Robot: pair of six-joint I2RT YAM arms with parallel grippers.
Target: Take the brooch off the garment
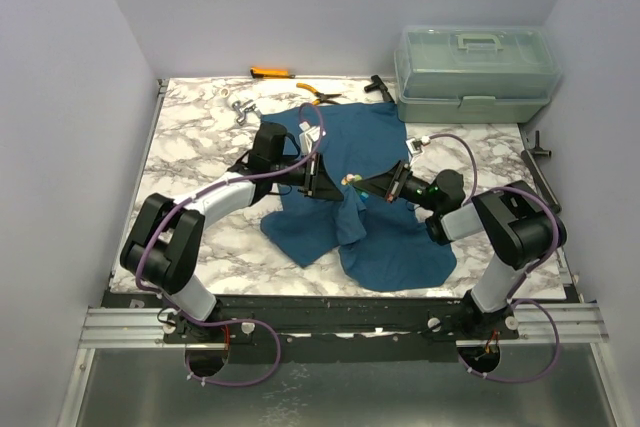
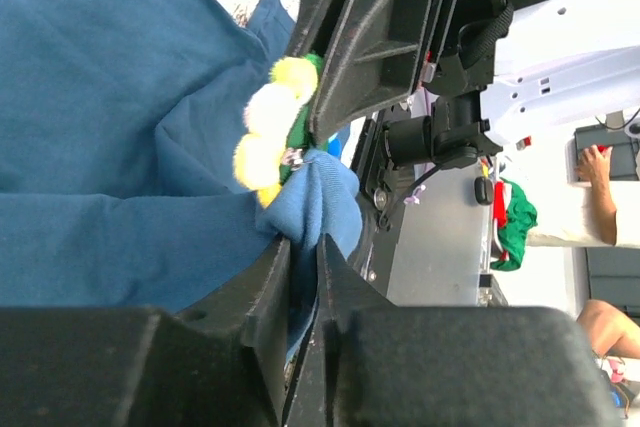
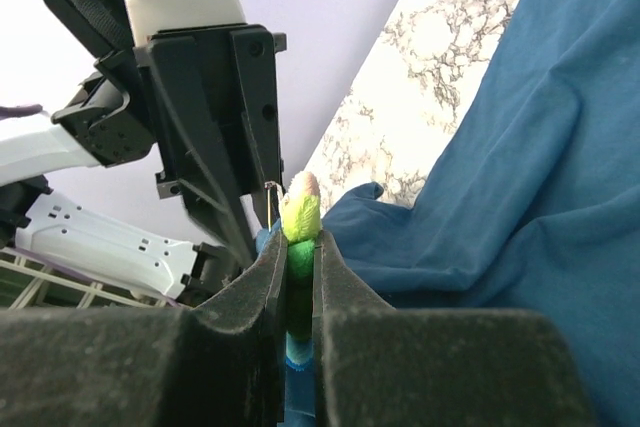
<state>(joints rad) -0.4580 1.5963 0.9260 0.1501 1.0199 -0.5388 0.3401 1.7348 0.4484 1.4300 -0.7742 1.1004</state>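
— Marbled white desk, plain pale walls on three sides. So where's the brooch?

— Middle of the desk, on the garment, right where the two arms' tips meet. From the right wrist I see its yellow-green beads wedged between that arm's fingers.

— So the right end effector has it?

— Yes. Its jaws are nearly together, clamped on the beads, with nothing but bead between them.

— And the left end effector?

— Closed down to a slit on a fold of the blue cloth, just beside the brooch. In the left wrist view the yellow beads touch that pinched fold.

— How's the shirt lying?

— Crumpled and drawn up toward the two tips. The rest spreads dark blue across the centre, nearly to the near edge of the desk.

— Anything else about?

— Along the far edge there's an orange-handled tool, and pliers near the shirt's far hem. A grey-green lidded toolbox sits in the far right corner, well apart from the brooch.
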